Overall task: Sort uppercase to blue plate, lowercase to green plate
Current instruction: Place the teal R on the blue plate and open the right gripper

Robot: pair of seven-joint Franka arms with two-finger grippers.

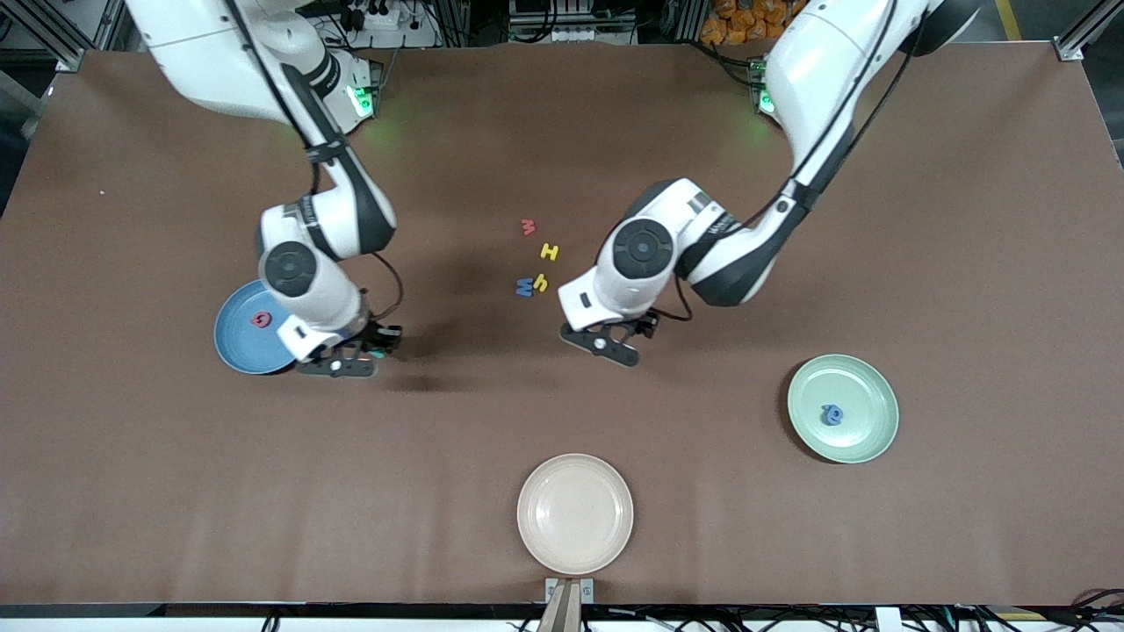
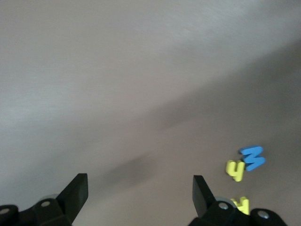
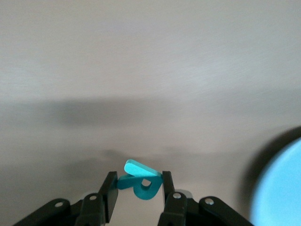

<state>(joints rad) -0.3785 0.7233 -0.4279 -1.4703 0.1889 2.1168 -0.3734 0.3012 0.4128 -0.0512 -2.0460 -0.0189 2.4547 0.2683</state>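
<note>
Front view, right arm: right end effector (image 1: 367,349) hangs just beside the blue plate (image 1: 239,344), over bare worktop (image 1: 176,491) at that plate's rim toward the middle; a bit of its teal load is visible from here.
Front view, left arm: left end effector (image 1: 615,338) hangs over bare worktop, near the letter cluster.
Front view, letters: red G (image 1: 261,319) lies in the blue plate; blue a-like letter (image 1: 832,414) lies in the green plate (image 1: 843,408); red w (image 1: 528,226), yellow H (image 1: 550,253), yellow h (image 1: 541,283) and blue M-shaped letter (image 1: 524,286) lie mid-worktop, the last two touching.
Front view, surface and room: brown matte cover, a cream plate (image 1: 575,513) at the edge nearest the camera, cables and aluminium framing along the edges.
Left wrist view: fingers spread wide, nothing between them; yellow h (image 2: 235,170) and the blue letter (image 2: 253,157) lie touching, so closing on one may drag the other.
Right wrist view: fingers pinch the teal R (image 3: 139,181), which sits tilted in the grip; blue plate (image 3: 277,188) lies off to one side.
Risk: the end effector is not yet over the plate, so letting go here would likely drop the R on the worktop; the skewed light foam could also twist free or bounce off the rim.
Risk, sorting: the blue letter's case is hard to tell, so it may land in the wrong plate.
</note>
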